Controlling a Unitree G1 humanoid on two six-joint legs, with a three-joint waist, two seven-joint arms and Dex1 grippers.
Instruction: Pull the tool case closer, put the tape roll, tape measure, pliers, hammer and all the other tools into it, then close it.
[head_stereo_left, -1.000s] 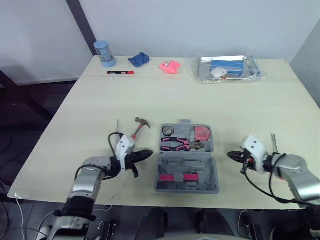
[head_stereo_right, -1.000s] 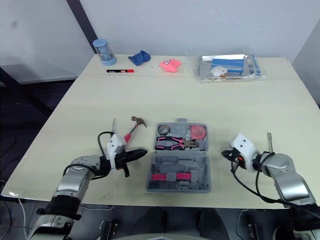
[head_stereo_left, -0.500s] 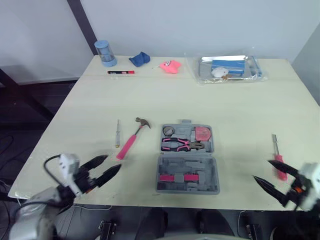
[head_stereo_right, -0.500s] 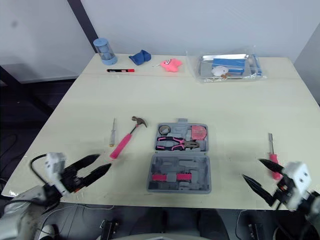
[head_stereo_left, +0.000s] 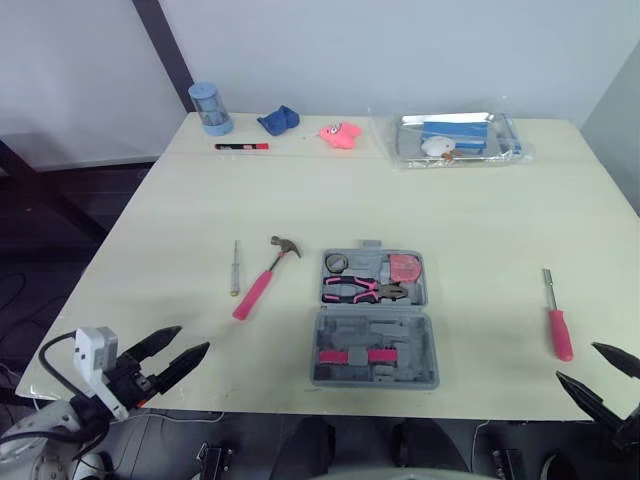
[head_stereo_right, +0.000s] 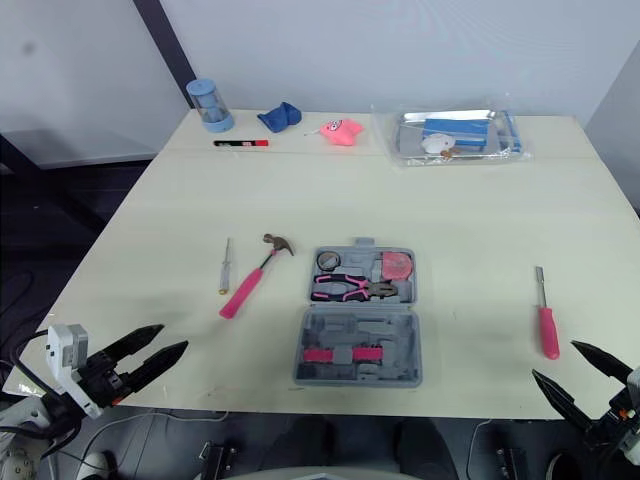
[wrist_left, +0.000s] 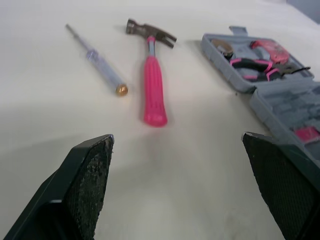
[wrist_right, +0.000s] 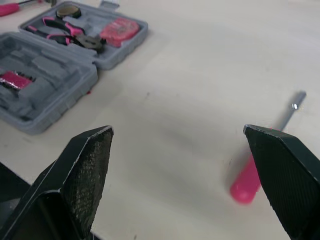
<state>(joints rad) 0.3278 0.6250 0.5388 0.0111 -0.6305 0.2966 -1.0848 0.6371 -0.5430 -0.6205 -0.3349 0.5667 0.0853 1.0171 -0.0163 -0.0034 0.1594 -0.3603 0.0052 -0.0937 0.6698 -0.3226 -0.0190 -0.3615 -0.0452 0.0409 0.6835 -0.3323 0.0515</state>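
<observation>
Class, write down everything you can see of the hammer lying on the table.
A small claw hammer: dark metal head, bright pink handle that looks like plastic. It lies flat on the pale table, left of the open grey tool case, head farther from the robot and slanted toward the case. A thin screwdriver lies apart on its other side. Only the table touches it.
</observation>
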